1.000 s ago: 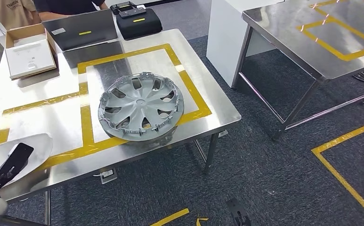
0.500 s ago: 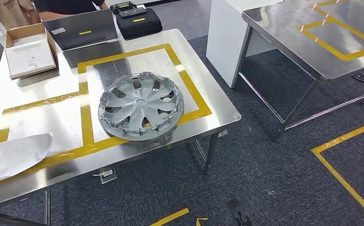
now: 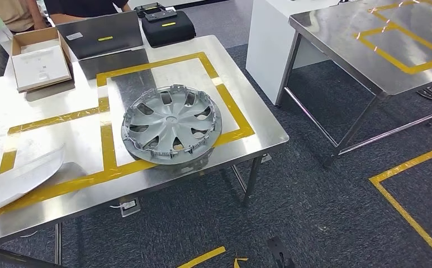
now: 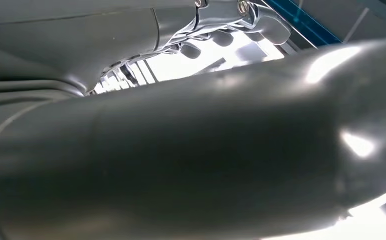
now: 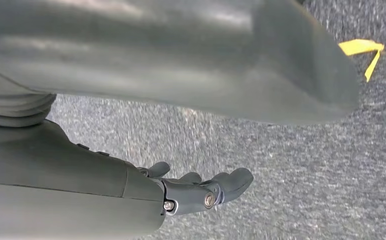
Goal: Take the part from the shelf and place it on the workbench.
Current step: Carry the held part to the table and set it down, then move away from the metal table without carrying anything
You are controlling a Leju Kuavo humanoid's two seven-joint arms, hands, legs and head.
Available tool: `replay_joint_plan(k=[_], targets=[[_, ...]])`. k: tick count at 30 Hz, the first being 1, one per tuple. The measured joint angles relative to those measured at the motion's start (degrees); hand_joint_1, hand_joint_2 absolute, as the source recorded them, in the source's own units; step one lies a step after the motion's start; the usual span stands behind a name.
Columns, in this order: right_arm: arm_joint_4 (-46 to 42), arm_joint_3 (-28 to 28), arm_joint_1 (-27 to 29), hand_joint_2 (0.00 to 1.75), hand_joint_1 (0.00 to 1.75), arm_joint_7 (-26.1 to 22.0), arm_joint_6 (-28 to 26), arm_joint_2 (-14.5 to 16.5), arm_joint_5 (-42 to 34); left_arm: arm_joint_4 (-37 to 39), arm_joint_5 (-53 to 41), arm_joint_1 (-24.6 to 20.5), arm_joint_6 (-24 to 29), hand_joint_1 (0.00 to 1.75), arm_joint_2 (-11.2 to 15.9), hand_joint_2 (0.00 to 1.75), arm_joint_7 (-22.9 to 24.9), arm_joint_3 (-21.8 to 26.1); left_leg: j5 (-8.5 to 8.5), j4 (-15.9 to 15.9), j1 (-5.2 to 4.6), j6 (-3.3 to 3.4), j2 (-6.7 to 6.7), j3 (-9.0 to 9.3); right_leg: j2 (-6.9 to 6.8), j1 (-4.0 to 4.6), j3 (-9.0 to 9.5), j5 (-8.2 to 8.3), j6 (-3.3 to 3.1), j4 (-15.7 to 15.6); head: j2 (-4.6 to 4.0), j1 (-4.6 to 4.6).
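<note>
The part (image 3: 20, 177), a pale grey curved shell, lies on the front left corner of the steel workbench (image 3: 51, 134), over the yellow tape line. No hand touches it there. In the left wrist view my left hand (image 4: 181, 150) looms large, its thick thumb across the picture and its fingers (image 4: 260, 25) apart from it against a bright background, holding nothing. My right hand (image 5: 131, 190) hangs over grey carpet, fingers (image 5: 230, 182) loosely stretched and empty.
A silver wheel cover (image 3: 171, 125) sits inside the taped square on the workbench. Behind it are a cardboard box (image 3: 40, 58), a grey case (image 3: 99, 36) and a black case (image 3: 169, 25). People (image 3: 12, 11) stand at the back left. A second steel table (image 3: 381, 44) stands to the right.
My left hand, beside the part a second ago, has dropped out of the head view, leaving the part on the workbench. The part now sits tilted more steeply. The camera shifted slightly.
</note>
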Motion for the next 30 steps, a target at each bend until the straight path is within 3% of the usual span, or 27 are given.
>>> replay_joint_plan(k=[2,4,5,6,7,9,11,15,16,18,20,21,22,23,26,27,30], targets=[[0.0,-0.3,0.0,0.0,0.0,0.1,-0.1,0.1,-0.4,-1.4,-0.2,0.5,0.2,0.0,-1.3,0.0,0.7,-1.0,0.88,-0.9,0.34,0.61,0.15,0.01,0.24,0.03,-1.17,-2.51,0.31,2.8,0.0,0.12],[0.0,-0.6,0.1,0.0,0.0,0.1,-0.2,0.1,-0.6,-2.1,-0.2,0.9,0.3,0.0,-2.3,0.0,1.2,-1.9,1.23,-0.9,0.3,0.91,0.24,-0.56,0.39,0.03,-3.92,-6.55,0.54,9.8,0.0,0.22],[0.0,-0.7,0.2,0.0,0.0,0.2,-0.2,0.0,-0.7,-2.2,-0.2,1.2,0.3,0.0,-2.7,0.0,1.4,-2.3,1.31,-0.8,0.32,0.9,0.25,-0.9,0.42,0.01,-5.07,-7.81,0.65,13.0,0.0,0.22],[0.0,-0.9,0.2,0.0,0.0,0.2,-0.3,0.0,-0.8,-2.4,-0.2,1.4,0.3,0.0,-3.1,0.0,1.6,-2.6,1.4,-0.5,0.37,0.84,0.24,-1.25,0.43,-0.03,-5.41,-8.02,0.75,14.5,0.0,0.22],[0.0,-1.0,0.2,0.0,0.0,0.2,-0.3,0.0,-0.8,-2.5,-0.2,1.6,0.3,0.0,-3.3,0.0,1.7,-2.8,1.46,-0.2,0.48,0.72,0.24,-1.6,0.41,-0.09,-4.65,-7.13,0.84,13.6,0.0,0.23],[0.0,-1.2,0.2,0.0,0.0,0.2,-0.3,0.0,-0.9,-2.7,-0.2,1.7,0.4,0.0,-3.5,0.0,1.9,-3.1,1.46,0.6,0.72,0.24,0.28,-2.34,0.11,-0.27,-0.85,-4.53,1.09,7.2,0.0,0.23],[0.0,-1.3,0.2,0.0,0.0,0.2,-0.4,0.1,-0.9,-3.0,-0.3,1.7,0.4,0.0,-3.6,0.0,2.0,-3.2,1.43,1.5,0.66,-0.51,0.29,-3.03,0.03,-0.14,1.59,-3.06,0.78,2.6,0.0,0.25],[0.0,-1.4,0.0,0.0,0.0,0.2,-0.4,0.1,-1.2,-3.1,-0.4,1.6,-0.2,0.0,-3.6,0.0,2.1,-3.7,1.66,2.0,0.59,-2.08,-0.02,-3.79,0.46,-0.04,1.02,-2.52,-1.33,1.8,0.0,0.24],[0.0,-1.5,0.0,0.0,0.0,0.2,-0.5,0.2,-1.2,-3.1,-0.4,1.6,-0.3,0.0,-3.5,0.0,2.2,-3.7,0.72,2.8,0.67,-2.44,-0.47,-4.19,0.52,-0.07,0.75,-2.15,-1.83,1.7,0.0,0.23],[0.0,-1.7,-0.1,0.0,0.0,0.2,-0.5,0.2,-1.3,-3.1,-0.4,1.6,-0.4,0.0,-3.4,0.0,2.2,-3.8,-3.4,7.6,0.81,-2.97,-1.63,-5.99,0.66,-0.1,-0.06,-1.36,-2.55,1.6,0.0,0.19],[0.0,-1.8,-0.1,0.0,0.0,0.1,-0.4,0.2,-1.3,-3.0,-0.5,1.6,-0.4,0.0,-3.4,0.0,2.3,-3.9,-7.44,14.5,0.83,-3.14,-2.14,-8.05,0.89,0.07,-1.18,-0.48,-2.82,1.5,0.0,0.19],[0.0,-1.9,-0.1,0.0,0.0,0.1,-0.4,0.2,-1.3,-3.0,-0.5,1.7,-0.4,0.0,-3.4,0.0,2.4,-4.0,-8.11,16.4,0.82,-3.06,-2.19,-8.26,1.0,0.18,-1.79,0.0,-2.85,1.6,0.0,0.19],[0.0,-1.9,-0.1,0.0,0.0,0.1,-0.4,0.2,-1.3,-3.0,-0.6,1.7,-0.3,0.0,-3.4,0.0,2.5,-4.1,-7.71,16.3,0.8,-2.86,-2.22,-7.51,1.1,0.27,-2.38,0.49,-2.84,1.6,0.0,0.2],[0.0,-2.0,-0.2,0.0,0.0,0.0,-0.4,0.2,-1.3,-3.0,-0.6,1.7,-0.3,0.0,-3.4,0.0,2.6,-4.2,-6.46,14.1,0.73,-2.51,-2.29,-5.63,1.21,0.37,-2.96,1.0,-2.8,1.6,0.0,0.2],[0.0,-2.2,-0.3,0.0,0.0,0.0,-0.3,0.2,-1.3,-3.5,-0.6,1.6,-0.2,0.0,-3.4,0.0,2.7,-4.5,-4.13,3.4,0.18,-1.26,-2.71,1.85,1.46,0.48,-4.06,2.55,-2.32,1.4,0.0,0.23],[0.0,-2.2,-0.3,0.0,0.0,0.0,-0.3,0.3,-1.3,-3.7,-0.6,1.4,-0.2,0.0,-3.4,0.0,2.7,-4.6,-4.16,1.5,-0.05,-1.06,-2.8,2.89,1.5,0.38,-4.1,3.04,-1.98,1.1,0.0,0.18],[0.0,-2.2,-0.3,0.0,0.0,0.0,-0.3,0.3,-1.3,-4.0,-0.7,1.2,-0.1,0.0,-3.5,0.0,2.9,-4.7,-2.99,0.1,-0.38,-0.32,-2.52,2.52,1.6,0.06,-3.9,4.35,-0.73,0.1,0.0,-0.05]])
